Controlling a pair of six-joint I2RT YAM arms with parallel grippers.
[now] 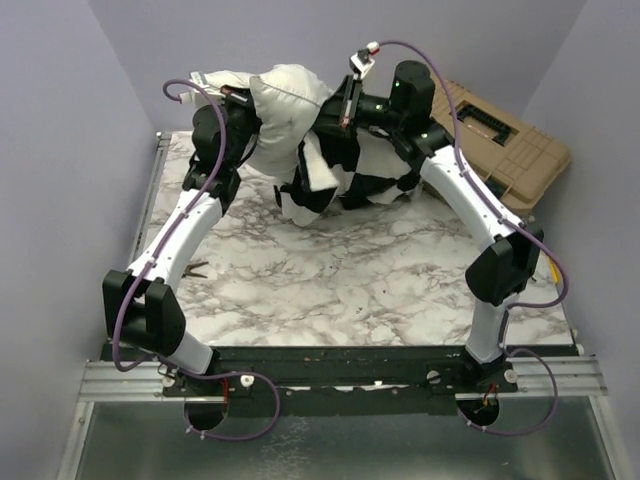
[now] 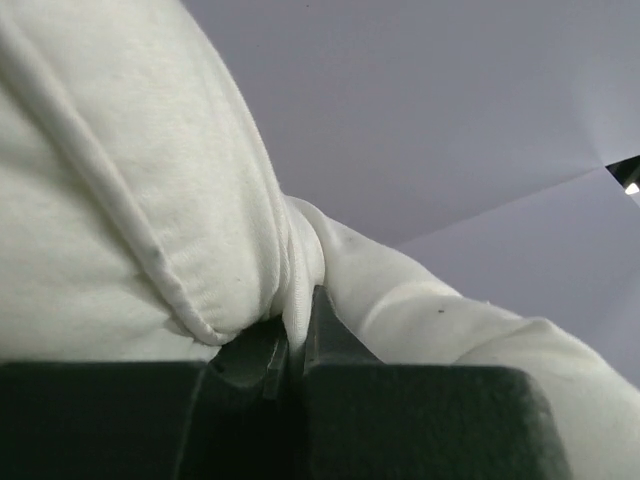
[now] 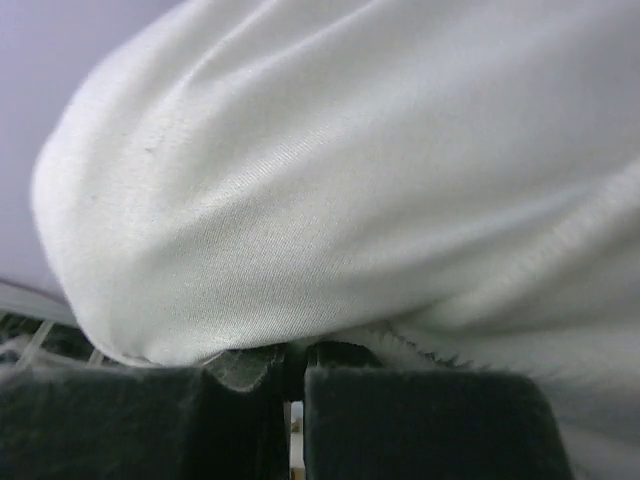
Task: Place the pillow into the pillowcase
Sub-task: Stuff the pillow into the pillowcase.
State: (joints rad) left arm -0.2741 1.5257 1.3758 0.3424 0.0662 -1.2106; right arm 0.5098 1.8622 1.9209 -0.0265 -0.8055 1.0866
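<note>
**At the far edge of the table [image 1: 350, 290], the pillow [image 1: 285, 105] hangs between two arms**

From the top camera, the white pillow is raised above the marble top, bunched between the left gripper [image 1: 243, 100] and the right gripper [image 1: 343, 112]. The checked pillowcase [image 1: 350, 180] droops beneath it, its lower folds resting on the table. A tan tool case [image 1: 505, 140] sits off the far right corner.

In the left wrist view, the fingers [image 2: 330, 330] are pressed together, pinching a fold of the pillow's cloth.

In the right wrist view, the fingers [image 3: 240, 365] are closed tight under the pillow's bulge, with a seam lying across them. Whether any cloth is caught between them cannot be told.
</note>
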